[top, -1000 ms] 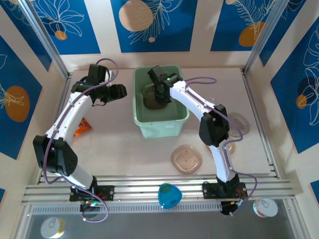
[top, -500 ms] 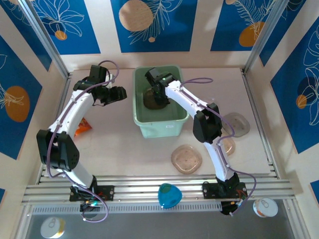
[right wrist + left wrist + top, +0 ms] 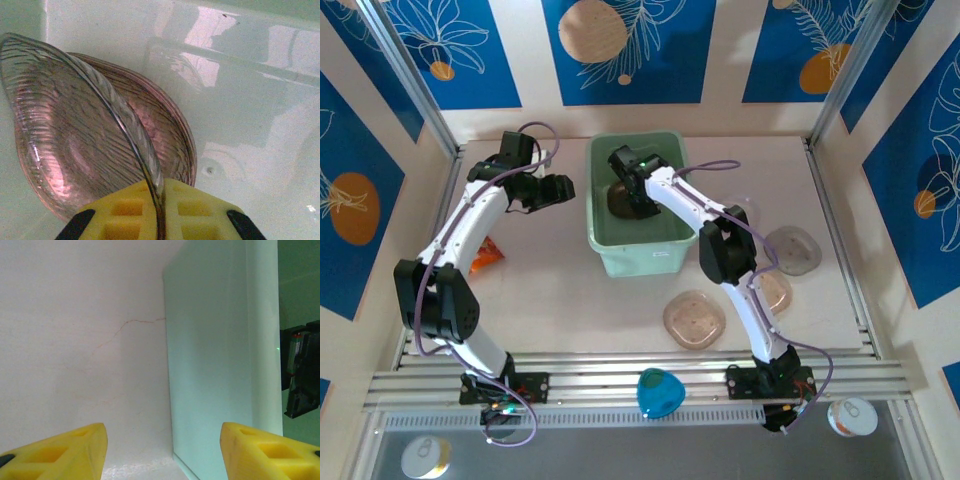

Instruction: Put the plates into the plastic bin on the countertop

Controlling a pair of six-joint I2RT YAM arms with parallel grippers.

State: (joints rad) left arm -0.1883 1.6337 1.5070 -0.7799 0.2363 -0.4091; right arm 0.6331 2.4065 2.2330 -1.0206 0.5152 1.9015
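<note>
Beige-pink countertop (image 3: pixel 570 290), edged by metal rails, carries everything. Toward its far middle stands the mint-green bin (image 3: pixel 642 256), far larger than any plate. The right arm reaches in over the bin's right rim, and the right gripper (image 3: pixel 636 192) is down inside it. In the wrist view its yellow fingers (image 3: pixel 125 210) are pressed together on the rim of a brownish ribbed plate (image 3: pixel 70 125), which is held tilted within the bin's pale walls. A second plate (image 3: pixel 167 125) of the same tint sits just behind it; whether the two touch I cannot tell. The left gripper (image 3: pixel 556 187) hovers just left of the bin, outside its wall, with its fingers (image 3: pixel 65 450) wide apart and nothing between them. More plates lie on the countertop, right of and in front of the bin. A pinkish one (image 3: pixel 694 318) is near the front rail and a grey one (image 3: pixel 794 250) is toward the right rail. Between them, another (image 3: pixel 775 290) is partly hidden by the right arm. An orange packet (image 3: pixel 486 254) lies beside the left arm.
</note>
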